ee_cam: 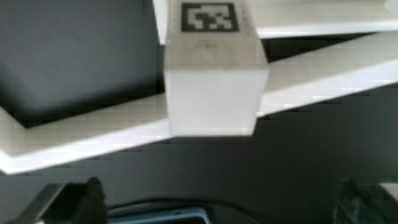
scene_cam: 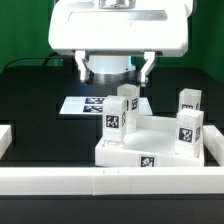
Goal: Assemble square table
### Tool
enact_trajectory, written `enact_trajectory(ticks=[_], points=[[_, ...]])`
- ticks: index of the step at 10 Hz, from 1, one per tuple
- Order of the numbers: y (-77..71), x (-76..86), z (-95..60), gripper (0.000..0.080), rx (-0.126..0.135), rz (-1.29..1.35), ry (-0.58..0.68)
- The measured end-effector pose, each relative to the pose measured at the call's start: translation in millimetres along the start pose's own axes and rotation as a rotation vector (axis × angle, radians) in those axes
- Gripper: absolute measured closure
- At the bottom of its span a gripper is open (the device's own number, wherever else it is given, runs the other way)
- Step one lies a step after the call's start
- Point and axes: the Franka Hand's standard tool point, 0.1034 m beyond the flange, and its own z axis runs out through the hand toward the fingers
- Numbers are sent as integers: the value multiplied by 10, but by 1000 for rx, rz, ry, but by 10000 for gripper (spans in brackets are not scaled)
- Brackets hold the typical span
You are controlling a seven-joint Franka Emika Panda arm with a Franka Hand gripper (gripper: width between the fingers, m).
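Observation:
The white square table top (scene_cam: 150, 148) lies on the black table with its raised rim up. Several white tagged legs stand upright at its corners, such as the near-left leg (scene_cam: 114, 118), the far-right leg (scene_cam: 190, 100) and the near-right leg (scene_cam: 188, 128). My gripper (scene_cam: 114, 68) hangs above the front-left part of the top, open and empty. In the wrist view one tagged leg (ee_cam: 215, 70) stands on the rim of the top (ee_cam: 320, 85). The gripper (ee_cam: 217, 204) is open there, with one fingertip (ee_cam: 75, 200) at each side and nothing between them.
The marker board (scene_cam: 80, 104) lies flat behind the top on the exterior view's left. A long white border rail (scene_cam: 110, 182) runs along the front, and another rail piece (scene_cam: 5, 136) is at the left edge.

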Motion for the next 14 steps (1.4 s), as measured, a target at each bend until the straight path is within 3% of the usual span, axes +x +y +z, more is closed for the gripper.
enact_trajectory(ticks=[6,13,14], points=[[17,-135,84,150,24,45,-419],[54,-261,277,150,0,42,-466],[44,-264,276,282,0,42,-467]])
